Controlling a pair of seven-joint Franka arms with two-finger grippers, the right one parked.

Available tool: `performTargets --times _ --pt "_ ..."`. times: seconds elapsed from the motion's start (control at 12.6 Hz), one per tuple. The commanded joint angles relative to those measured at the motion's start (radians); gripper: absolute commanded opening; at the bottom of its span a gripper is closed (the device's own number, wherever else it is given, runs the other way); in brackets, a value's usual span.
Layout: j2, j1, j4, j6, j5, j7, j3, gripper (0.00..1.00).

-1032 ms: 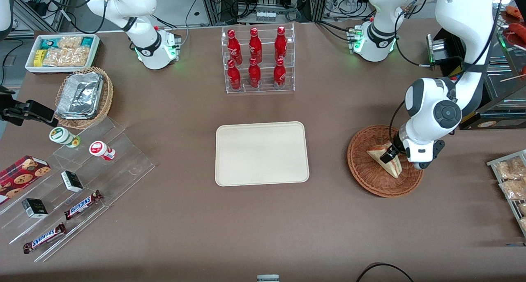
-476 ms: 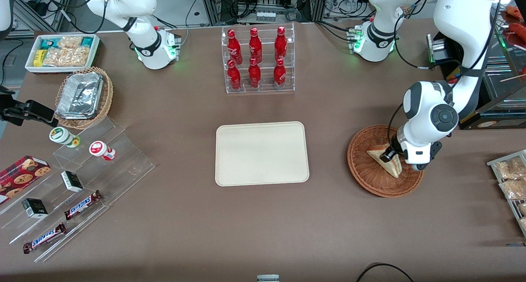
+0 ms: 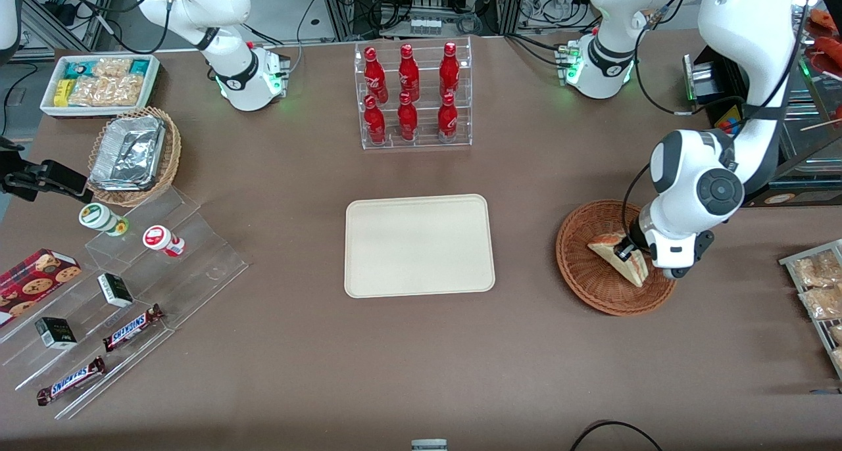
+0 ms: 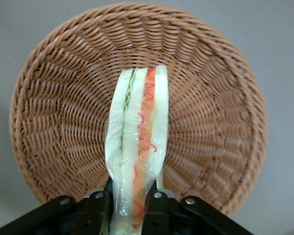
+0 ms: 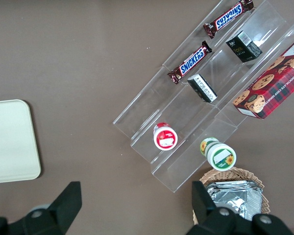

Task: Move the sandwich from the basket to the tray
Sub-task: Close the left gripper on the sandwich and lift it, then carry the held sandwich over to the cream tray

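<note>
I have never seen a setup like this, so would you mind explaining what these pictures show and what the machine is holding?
These are two white robot arms bolted to a brown table. One picture looks down at them from the front; the other two come from small cameras on each arm's wrist. The working arm's pincer is down in a round reddish-brown wicker basket and is shut on a triangular sandwich, whose filling layers face its wrist camera. The cream tray in the middle of the table has nothing on it; the sandwich is meant to go there. Around it lie shop goods: a rack of red bottles, chocolate bars on clear steps, and foil containers in a lighter basket.
</note>
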Motion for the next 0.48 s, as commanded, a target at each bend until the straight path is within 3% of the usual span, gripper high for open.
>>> performTargets --times 0.0,0.24,0.4 --pt "-0.001 -0.005 0.123 -0.143 0.012 0.033 -0.040 0.00" --pt "0.009 -0.005 0.146 -0.156 0.024 0.099 -0.101 0.00" --pt "0.030 -0.006 0.163 -0.157 0.077 0.116 -0.161 0.00"
